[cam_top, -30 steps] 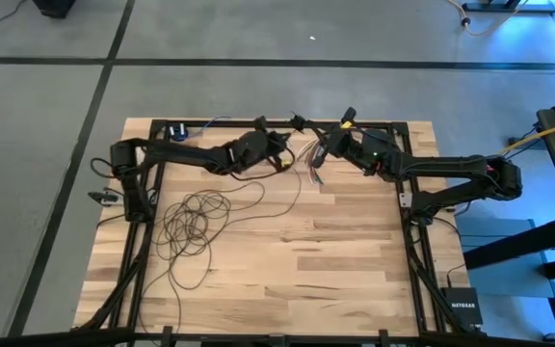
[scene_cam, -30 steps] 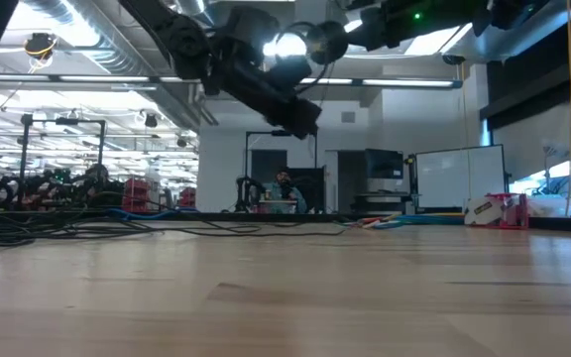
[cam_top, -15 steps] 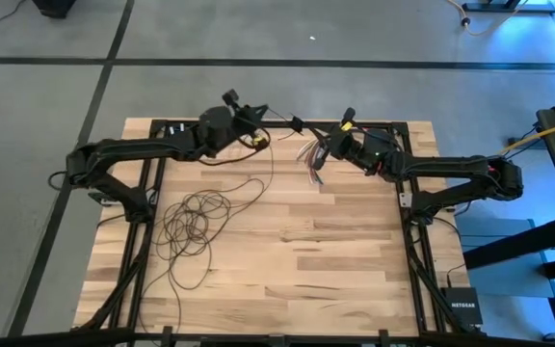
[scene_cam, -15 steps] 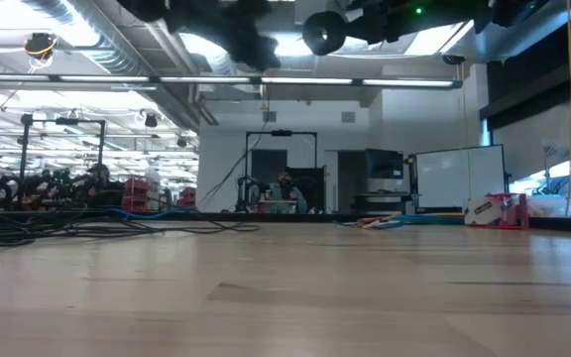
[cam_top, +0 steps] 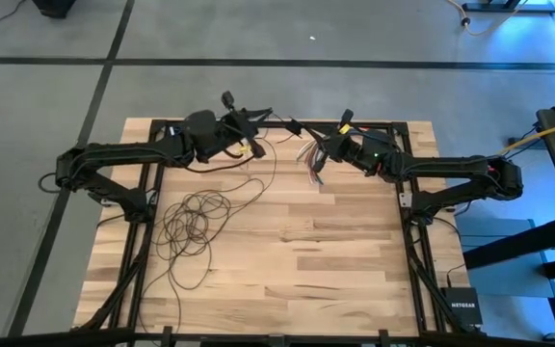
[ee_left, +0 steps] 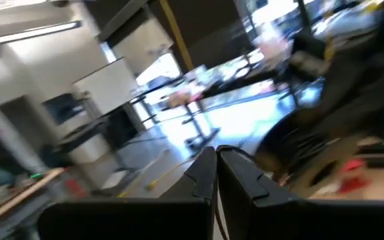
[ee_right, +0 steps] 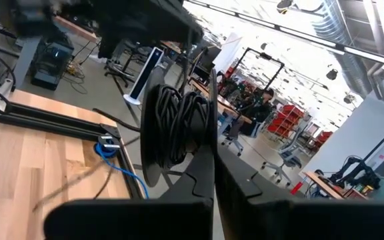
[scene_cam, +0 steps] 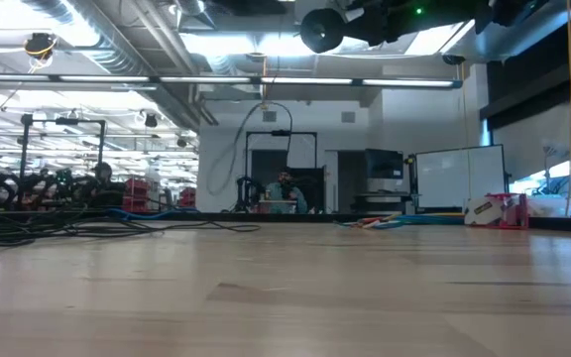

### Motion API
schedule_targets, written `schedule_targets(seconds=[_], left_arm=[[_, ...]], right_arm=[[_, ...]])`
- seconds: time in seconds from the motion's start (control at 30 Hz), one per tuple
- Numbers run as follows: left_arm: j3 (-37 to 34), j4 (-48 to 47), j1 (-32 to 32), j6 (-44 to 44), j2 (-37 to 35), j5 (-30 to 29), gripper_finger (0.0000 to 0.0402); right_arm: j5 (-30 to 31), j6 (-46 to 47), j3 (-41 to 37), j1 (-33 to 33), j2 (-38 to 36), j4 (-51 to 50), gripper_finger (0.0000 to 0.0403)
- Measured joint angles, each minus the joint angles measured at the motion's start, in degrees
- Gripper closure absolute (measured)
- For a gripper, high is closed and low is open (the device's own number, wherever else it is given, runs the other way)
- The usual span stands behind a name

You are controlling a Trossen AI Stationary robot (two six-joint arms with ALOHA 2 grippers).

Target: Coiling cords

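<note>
The cords point(cam_top: 193, 224), a very long, thin dark brown-black wire, lie mostly as a loose tangle of overlapping loops on the pale wooden plank bench point(cam_top: 335, 260), toward the bench's left edge and about midway along it. From the tangle one strand trails toward the near edge of the bench, and another runs long and curving away toward the far edge, rising to the left tool point(cam_top: 249, 130). So the cords' long axis goes roughly from the near-left part of the bench up toward the middle of its far edge.

The left tool hangs above the bench's far edge, left of the middle, with its dark fingers point(ee_left: 209, 175) pressed together in the left wrist view; a thin strand shows running down between them, so it appears clenched on the cords. Past the left tool the wire goes on along the far edge toward the right tool point(cam_top: 318, 145).

The right tool hangs near the middle of the bench's far edge, its fingers point(ee_right: 209, 175) closed tightly on each other. Just ahead of it in the right wrist view sits a dark bundle of wound wire; whether the tool grips it I cannot tell. A short bundle of multicoloured wires point(cam_top: 311, 159) lies below the right tool, on the bench.
</note>
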Motion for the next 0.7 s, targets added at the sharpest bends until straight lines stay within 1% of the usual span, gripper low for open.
schedule_targets(seconds=[0.2,0.27,0.43,0.7], left_arm=[[0.4,1.0,-2.5,-4.7,0.2,6.4,0.0399],[0.5,2.2,-3.3,-5.9,1.0,7.6,0.0398],[0.5,5.9,-4.8,-6.5,4.4,8.1,0.0395],[0.5,17.8,-5.6,-7.2,10.8,8.1,0.0394]], right_arm=[[0.3,0.0,0.0,0.0,0.0,0.1,0.04],[0.3,0.0,0.0,0.0,0.0,0.0,0.04],[0.7,0.3,0.0,0.0,0.1,0.3,0.04],[0.9,0.7,0.0,0.0,0.1,0.8,0.04]])
